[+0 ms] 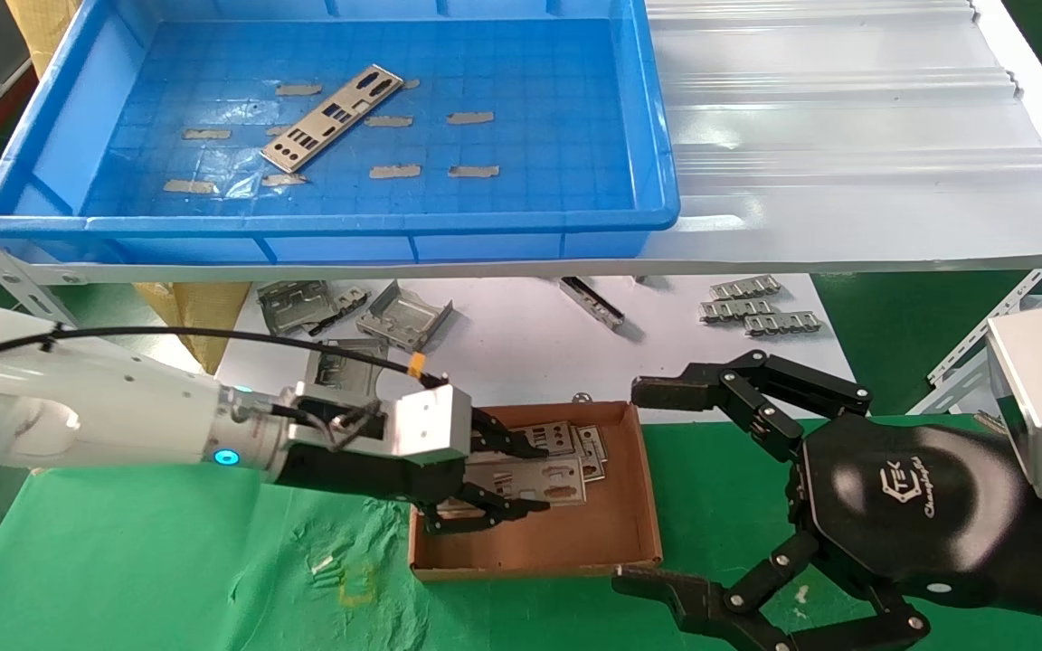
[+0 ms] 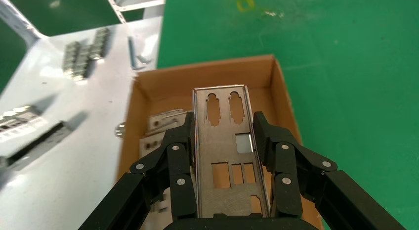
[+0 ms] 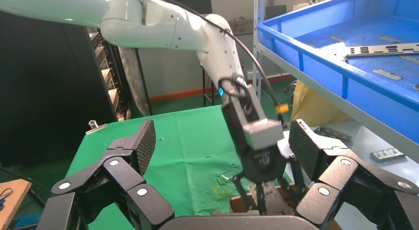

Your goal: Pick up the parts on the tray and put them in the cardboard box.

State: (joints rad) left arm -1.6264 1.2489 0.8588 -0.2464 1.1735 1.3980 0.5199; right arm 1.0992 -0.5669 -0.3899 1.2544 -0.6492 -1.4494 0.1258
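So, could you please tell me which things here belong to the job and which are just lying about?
Job:
- tray, one plate left in it
- box, plates inside
- left gripper, shut on a held plate over the box

Lying about:
- brackets
- ribbed strips
- white sheet
- right gripper, open, idle beside the box

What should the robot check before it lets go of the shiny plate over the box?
1. Left gripper holds the plate by both long edges: ok.
2. Plate is over the cardboard box: ok.
3. Plates already in the box leave room: ok.
4. Right gripper is open and off to the side of the box: ok.
5. Plate is low enough to drop softly: cannot tell.
6. Tray emptied: not ok, one plate left.
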